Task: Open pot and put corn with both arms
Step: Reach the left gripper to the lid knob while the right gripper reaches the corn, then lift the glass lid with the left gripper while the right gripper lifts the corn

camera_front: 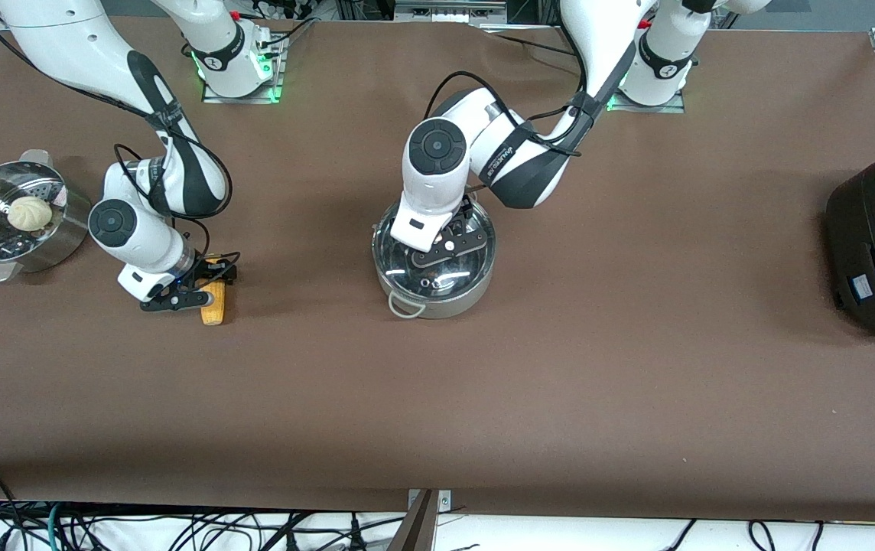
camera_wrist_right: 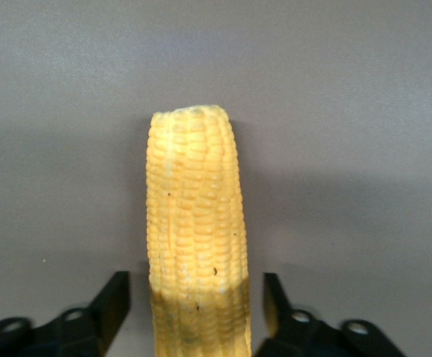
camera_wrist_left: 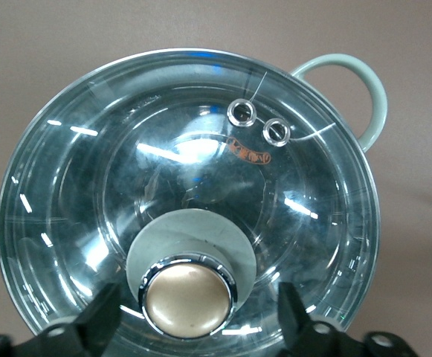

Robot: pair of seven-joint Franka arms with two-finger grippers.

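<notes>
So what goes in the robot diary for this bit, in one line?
left end effector: open around lid knob | lid: on pot | right end effector: open around corn | corn: on table

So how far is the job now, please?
Nothing looks finished. The lid is on the pot, with the left gripper open around its knob. The right gripper is open around the corn on the table. Grasping, lifting and loading remain.

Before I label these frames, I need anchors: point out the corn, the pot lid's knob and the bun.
corn (camera_wrist_right: 197,216), right wrist view, mid-cob kernels.
knob (camera_wrist_left: 187,299), left wrist view, its tan top.
bun (camera_front: 29,212), front view, its centre.
</notes>
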